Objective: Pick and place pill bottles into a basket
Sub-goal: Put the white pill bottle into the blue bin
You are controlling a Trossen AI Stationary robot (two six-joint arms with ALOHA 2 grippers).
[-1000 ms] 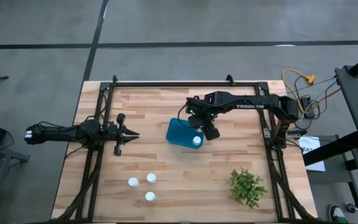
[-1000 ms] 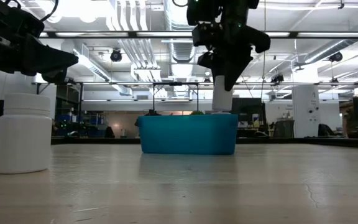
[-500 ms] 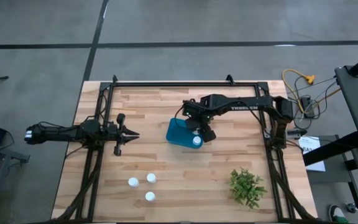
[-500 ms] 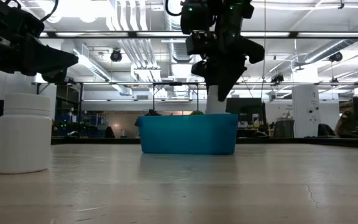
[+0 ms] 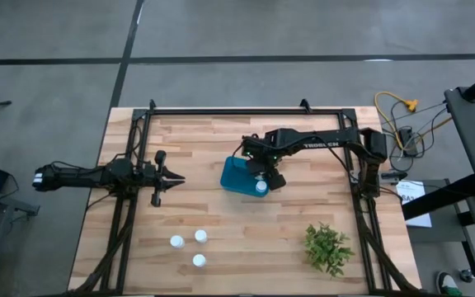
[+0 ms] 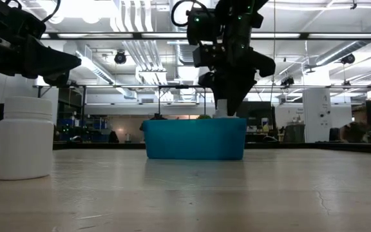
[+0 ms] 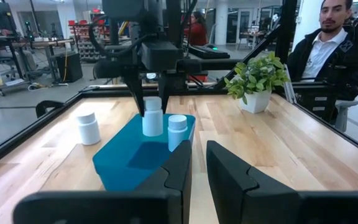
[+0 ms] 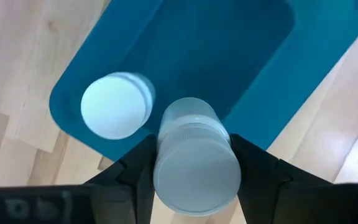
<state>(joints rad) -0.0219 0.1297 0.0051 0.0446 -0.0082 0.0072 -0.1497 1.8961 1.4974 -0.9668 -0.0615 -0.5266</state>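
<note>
A big workshop hall: ceiling ducts (image 6: 153,55), strip lights (image 6: 314,35), grey concrete floor (image 5: 246,41), equipment carts (image 7: 23,59).

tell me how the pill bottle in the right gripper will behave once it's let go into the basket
The held pill bottle is smooth and round, so it could slip. Hanging upright over the basket, it probably lands standing beside the bottle already inside. If tipped, it would likely roll.

Two slim black arms here, the right arm (image 5: 324,140) stamped with white lettering along its link. Matte black, blocky fingers (image 7: 232,180) on the left claw (image 5: 177,177).
</note>
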